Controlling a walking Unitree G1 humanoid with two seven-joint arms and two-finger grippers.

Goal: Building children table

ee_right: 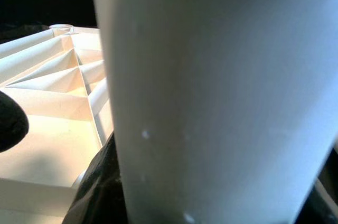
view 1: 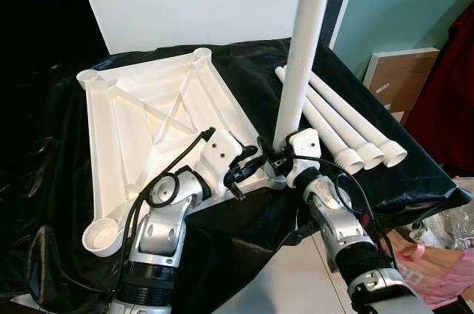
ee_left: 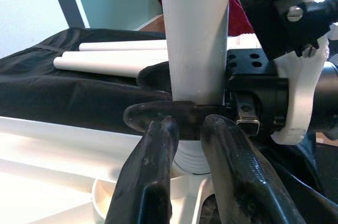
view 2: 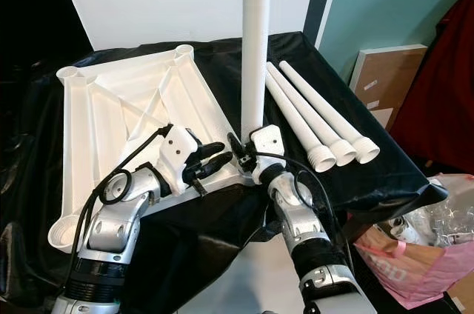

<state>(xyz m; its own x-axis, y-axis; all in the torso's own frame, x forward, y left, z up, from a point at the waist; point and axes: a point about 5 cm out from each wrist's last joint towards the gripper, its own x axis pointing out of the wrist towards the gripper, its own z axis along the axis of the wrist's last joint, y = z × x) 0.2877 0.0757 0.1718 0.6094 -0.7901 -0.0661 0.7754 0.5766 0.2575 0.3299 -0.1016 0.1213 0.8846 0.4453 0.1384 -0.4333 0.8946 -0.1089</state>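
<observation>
A white tabletop (view 1: 141,107) lies upside down on a black cloth, ribs up, with a round socket at each corner. One white leg (view 1: 304,55) stands upright in the near right corner socket. My right gripper (view 1: 284,157) is shut on the leg just above its threaded base (ee_left: 193,160). My left gripper (view 1: 241,167) hovers over the same corner, pointing at the leg's base. Its fingers (ee_left: 153,176) are slightly parted with nothing between them. In the right wrist view the leg (ee_right: 211,102) is very close, with the tabletop's ribs (ee_right: 53,81) beside it.
Three spare white legs (view 1: 348,118) lie side by side on the cloth (view 1: 67,195) to the right of the tabletop. A brown board (view 1: 396,81) leans on the teal wall at the right. A pink bag (view 2: 400,255) sits on the floor at the lower right.
</observation>
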